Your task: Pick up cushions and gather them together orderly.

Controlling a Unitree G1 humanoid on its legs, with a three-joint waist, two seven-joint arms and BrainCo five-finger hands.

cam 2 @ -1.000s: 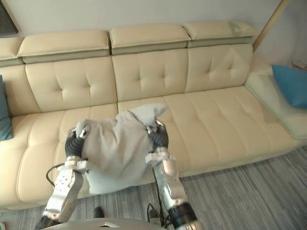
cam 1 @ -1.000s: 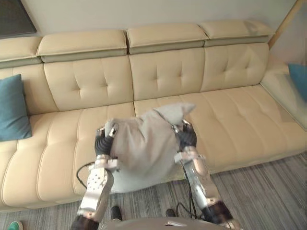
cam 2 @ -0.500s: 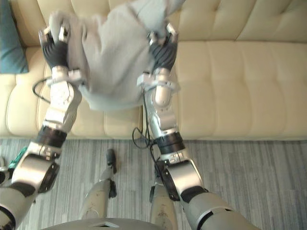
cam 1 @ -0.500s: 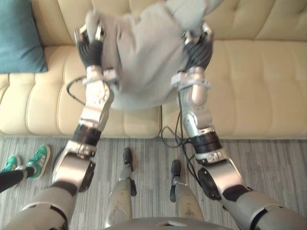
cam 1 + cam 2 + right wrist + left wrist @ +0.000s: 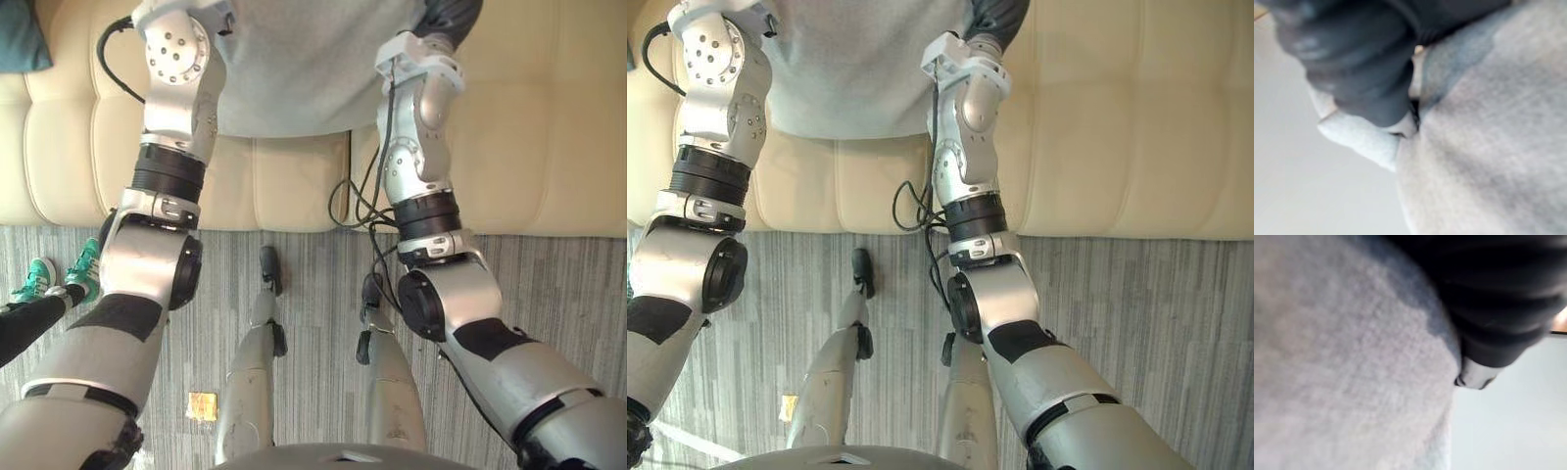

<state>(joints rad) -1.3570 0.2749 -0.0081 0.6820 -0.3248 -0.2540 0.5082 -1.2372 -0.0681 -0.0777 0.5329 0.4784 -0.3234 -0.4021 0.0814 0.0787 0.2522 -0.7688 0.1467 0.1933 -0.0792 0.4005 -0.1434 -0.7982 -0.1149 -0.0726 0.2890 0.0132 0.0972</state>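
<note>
In the left eye view both arms are raised, forearms upright on either side of a grey cushion (image 5: 304,69) that hangs between them in front of the cream sofa (image 5: 549,117). A teal cushion (image 5: 18,39) lies at the sofa's left end. A person's green shoe (image 5: 59,279) stands on the striped carpet (image 5: 549,284).

In the left wrist view the left hand (image 5: 1498,298) lies against the grey fabric.

In the right wrist view the right hand (image 5: 1361,63) meets a bunched corner. Both hands are closed on the cushion.

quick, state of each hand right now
left hand: closed on the soft grey fabric cushion
right hand: same cushion, closed
</note>
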